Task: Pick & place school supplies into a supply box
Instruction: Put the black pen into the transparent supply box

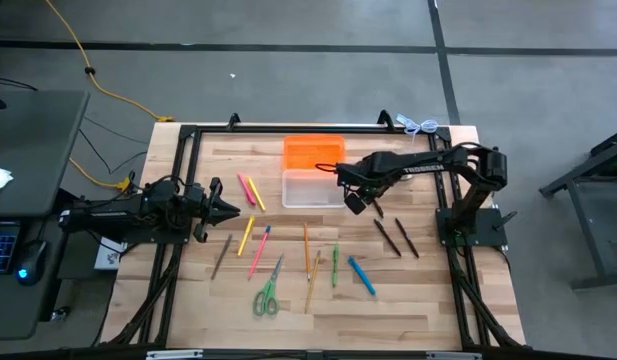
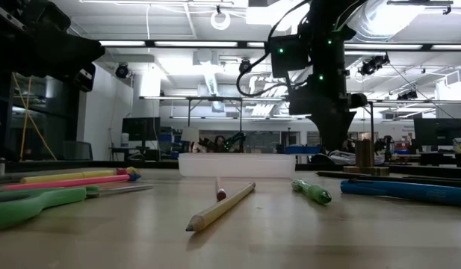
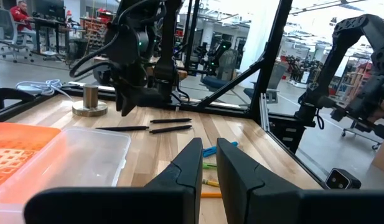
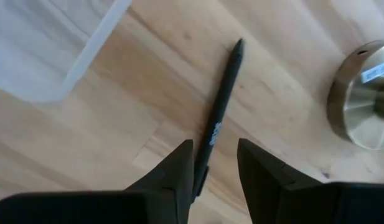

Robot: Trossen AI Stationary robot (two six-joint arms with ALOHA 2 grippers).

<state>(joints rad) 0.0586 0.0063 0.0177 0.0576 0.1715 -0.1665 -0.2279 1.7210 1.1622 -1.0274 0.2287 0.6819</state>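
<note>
Supply box [image 1: 310, 187] open, clear tray bare, orange lid [image 1: 313, 152] behind

A pale wooden table [image 1: 418, 300] carries everything. Just beside the right gripper [image 1: 356, 203] sits the clear supply box [image 1: 310, 188], its orange lid [image 1: 313, 152] beyond. Below that gripper lies a dark pen [image 4: 219, 118], a metal bell-like object [image 4: 365, 102] near. Scissors [image 1: 267, 296], pencils and markers lie farther off.
</note>
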